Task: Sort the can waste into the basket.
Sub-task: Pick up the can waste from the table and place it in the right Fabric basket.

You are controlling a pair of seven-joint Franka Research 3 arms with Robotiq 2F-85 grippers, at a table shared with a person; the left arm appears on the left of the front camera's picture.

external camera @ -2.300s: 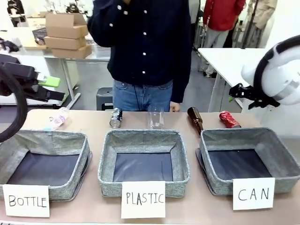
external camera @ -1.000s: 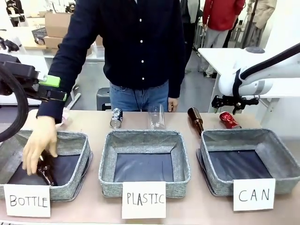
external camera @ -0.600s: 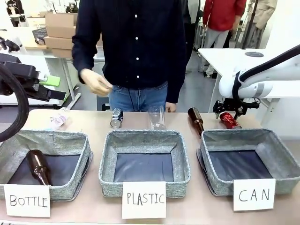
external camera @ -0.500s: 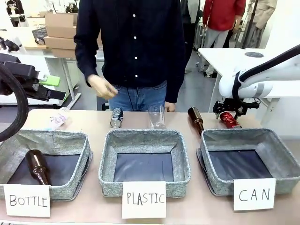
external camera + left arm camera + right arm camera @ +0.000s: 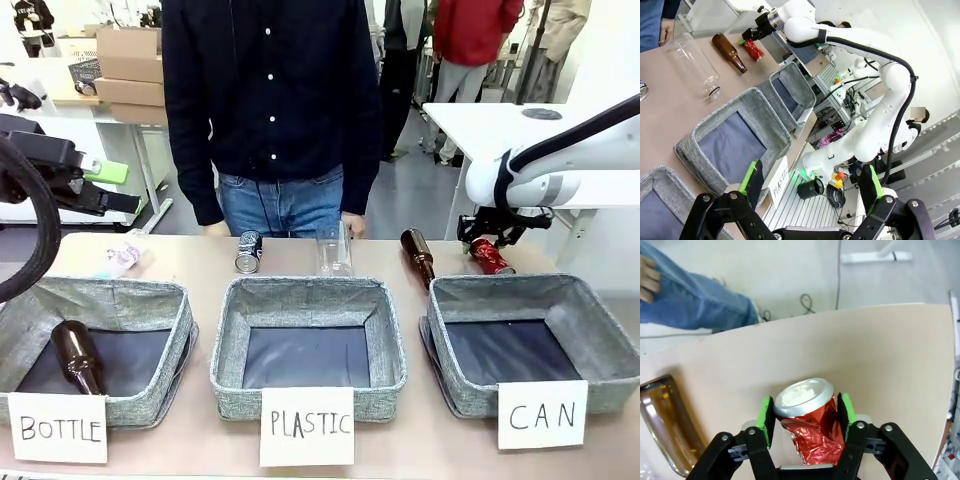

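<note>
Clamping confirmed: your right gripper (image 5: 804, 412) has its green pads pressed on both sides of the red can (image 5: 809, 426), lower centre of the wrist frame. The can's long axis runs up-frame between the fingers, silver lid away, thin body crumpled. In the front frame it lies at right, just behind the woven grey CAN basket (image 5: 530, 286). The black can (image 5: 247, 251) sits centre-left, likely nearer your left gripper (image 5: 810, 172), whose fingers are wide apart and empty.

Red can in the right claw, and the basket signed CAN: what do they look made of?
Crumpled red drink can, held in the right claw: thin metal, probably aluminium, with a glossy finish; its skin is creased and shiny and its top rim silver. Grey rectangular basket signed CAN: woven fabric, matte and soft-looking; coarse weave, sagging rim, dark smooth lining.
</note>
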